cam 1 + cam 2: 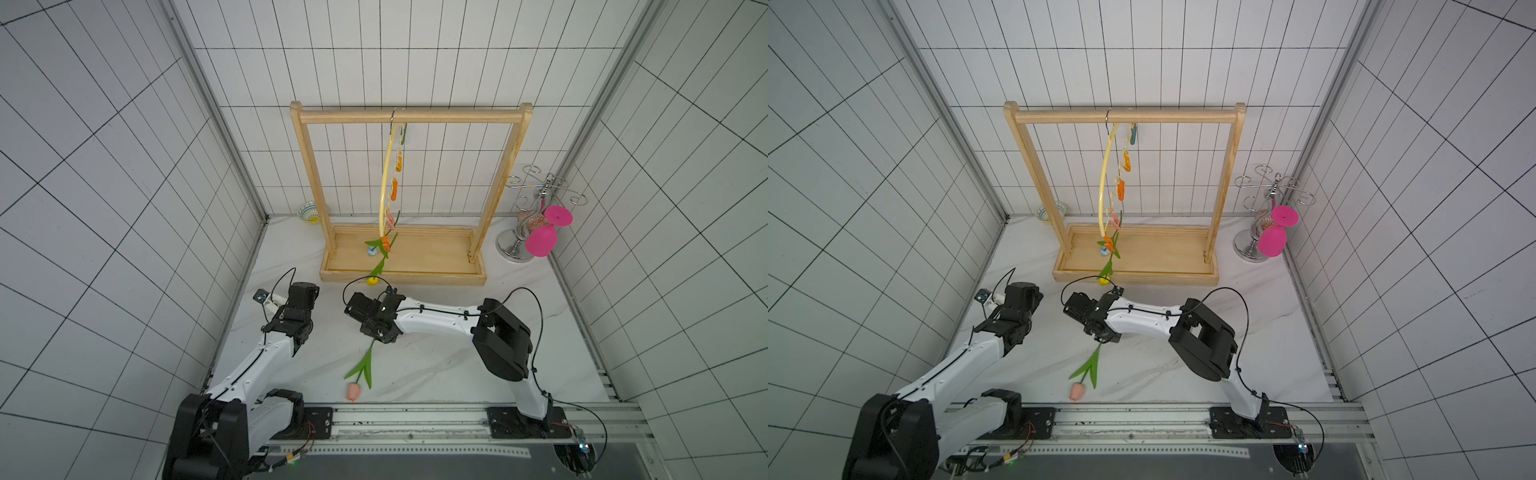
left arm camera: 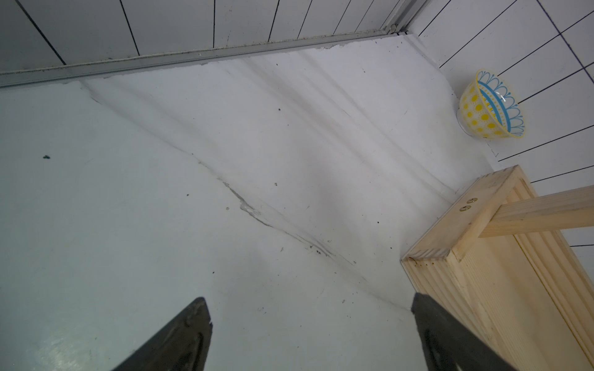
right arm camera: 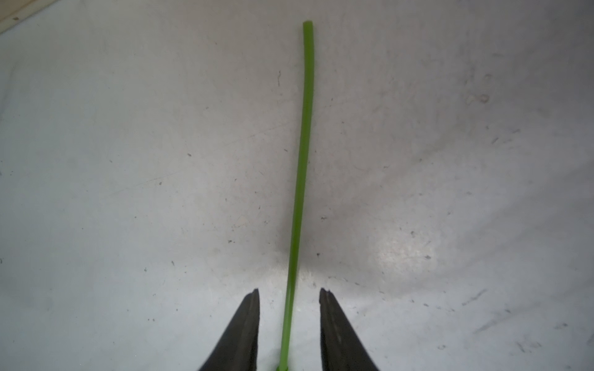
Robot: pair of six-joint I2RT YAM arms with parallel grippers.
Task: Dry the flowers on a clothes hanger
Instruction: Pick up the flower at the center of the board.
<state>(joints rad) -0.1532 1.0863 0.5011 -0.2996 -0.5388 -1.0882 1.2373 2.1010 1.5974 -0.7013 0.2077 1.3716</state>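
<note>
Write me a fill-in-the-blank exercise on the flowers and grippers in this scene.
1. The tulip lying on the table has a ____ head.
2. The right gripper, open, straddles that tulip's green ____.
3. The clothes hanger carries ____ hanging tulips: a yellow one and a pale blue one.
4. The left gripper, wide open, holds ____.

Missing words: pink; stem; two; nothing.

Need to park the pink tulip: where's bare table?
Bare: right side, between right arm and goblet stand; also between left gripper and bowl. Crowded: centre, where the right gripper straddles the pink tulip near the wooden rack.
</note>
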